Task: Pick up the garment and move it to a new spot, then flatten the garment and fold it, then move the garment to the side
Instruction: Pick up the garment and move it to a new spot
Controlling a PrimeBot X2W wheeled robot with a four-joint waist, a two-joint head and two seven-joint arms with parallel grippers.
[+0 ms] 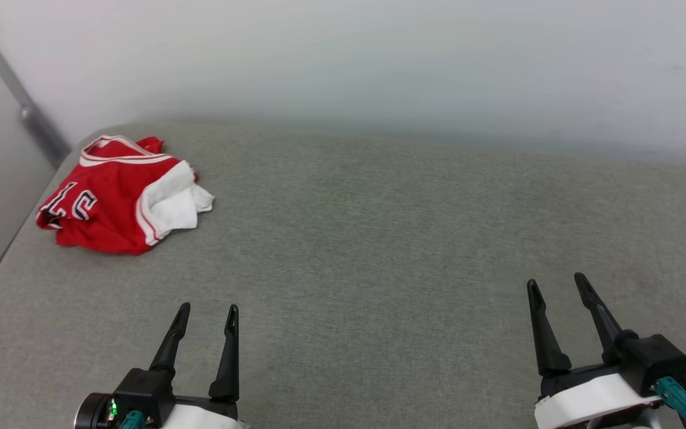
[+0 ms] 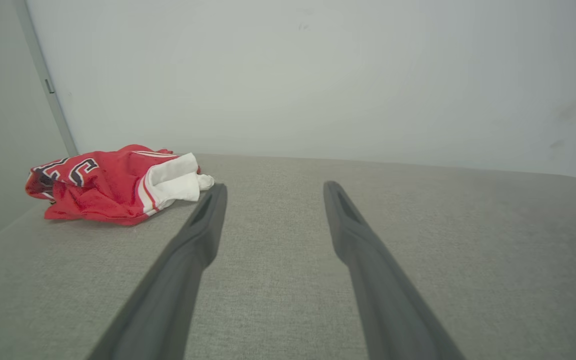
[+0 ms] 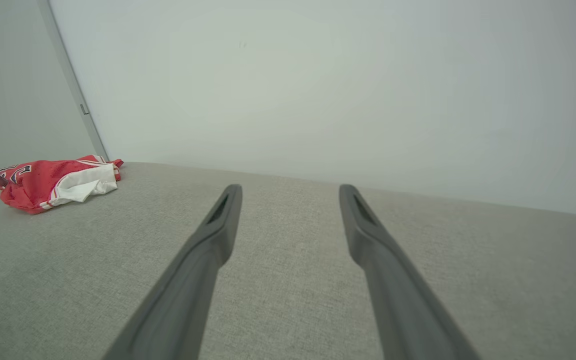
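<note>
At the far left of the grey table (image 1: 379, 238), the crumpled garment (image 1: 118, 193) lies apart from the left gripper (image 1: 208, 308) and right gripper (image 1: 555, 280), whose fingers are spread wide and empty.

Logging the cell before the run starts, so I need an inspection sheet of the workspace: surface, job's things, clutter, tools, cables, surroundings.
Surface: grey fabric top, flat.
Job's things: red jersey crumpled in a heap at the far left corner, with a white sleeve on its right side.
Clutter: nothing seen.
Tools: left tool open and holding nothing; right tool likewise. Both are apart from the jersey.
Cables: teal connector at the right wrist; no loose cable seen.
Surroundings: white wall behind; grey strip in its left corner.
</note>
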